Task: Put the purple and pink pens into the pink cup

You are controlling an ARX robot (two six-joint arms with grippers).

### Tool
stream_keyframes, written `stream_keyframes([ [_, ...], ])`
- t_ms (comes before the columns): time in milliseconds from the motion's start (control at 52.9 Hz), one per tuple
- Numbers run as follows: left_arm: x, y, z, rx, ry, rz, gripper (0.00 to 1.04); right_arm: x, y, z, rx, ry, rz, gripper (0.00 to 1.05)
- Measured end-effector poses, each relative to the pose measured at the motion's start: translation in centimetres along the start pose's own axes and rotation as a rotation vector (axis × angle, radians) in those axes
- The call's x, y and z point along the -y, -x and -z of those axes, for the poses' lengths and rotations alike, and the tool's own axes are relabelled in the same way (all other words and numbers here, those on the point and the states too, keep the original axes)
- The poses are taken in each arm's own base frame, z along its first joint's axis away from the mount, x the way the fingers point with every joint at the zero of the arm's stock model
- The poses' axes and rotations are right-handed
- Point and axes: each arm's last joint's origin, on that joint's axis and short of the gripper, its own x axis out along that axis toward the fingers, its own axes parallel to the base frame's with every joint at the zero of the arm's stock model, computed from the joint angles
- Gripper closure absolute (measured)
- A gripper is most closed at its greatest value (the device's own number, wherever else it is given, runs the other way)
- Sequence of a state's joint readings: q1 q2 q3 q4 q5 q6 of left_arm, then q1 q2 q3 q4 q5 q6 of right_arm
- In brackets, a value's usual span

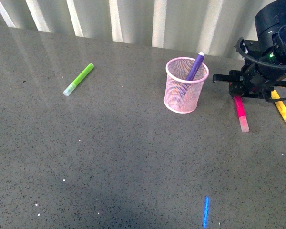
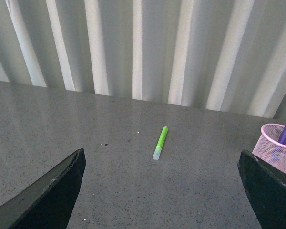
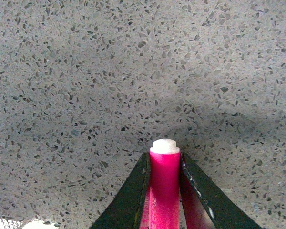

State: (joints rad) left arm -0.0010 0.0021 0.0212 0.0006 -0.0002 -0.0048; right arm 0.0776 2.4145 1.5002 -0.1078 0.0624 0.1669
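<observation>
The pink cup [image 1: 185, 85], a pale-pink mesh holder, stands right of the table's middle; the left wrist view catches the cup [image 2: 276, 151] at one edge. The purple pen [image 1: 195, 67] leans inside it, its tip above the rim. The pink pen [image 1: 240, 113] lies on the table to the right of the cup, pale cap toward me. My right gripper [image 1: 237, 93] is closing on its far end, and the right wrist view shows the magenta barrel [image 3: 164, 186] between both fingers. My left gripper [image 2: 167, 191] is open with nothing between its fingers.
A lime-green marker [image 1: 79, 79] lies at the far left of the grey speckled table. A yellow marker [image 1: 282, 110] lies just right of the pink pen, partly under my right arm. A ribbed pale wall backs the table.
</observation>
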Motion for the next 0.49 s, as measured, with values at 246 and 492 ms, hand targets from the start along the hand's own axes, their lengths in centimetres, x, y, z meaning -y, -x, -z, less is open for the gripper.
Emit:
stream_keyframes([
  [246, 0.0, 0.0, 0.0, 0.000, 0.000, 0.000, 0.07, 1.5, 1.7, -0.2, 0.060, -0.060, 0.018, 0.93],
  [492, 0.0, 0.0, 0.0, 0.000, 0.000, 0.000, 0.07, 1.3, 16.0, -5.8, 0.743, -0.129, -0.271, 0.93],
])
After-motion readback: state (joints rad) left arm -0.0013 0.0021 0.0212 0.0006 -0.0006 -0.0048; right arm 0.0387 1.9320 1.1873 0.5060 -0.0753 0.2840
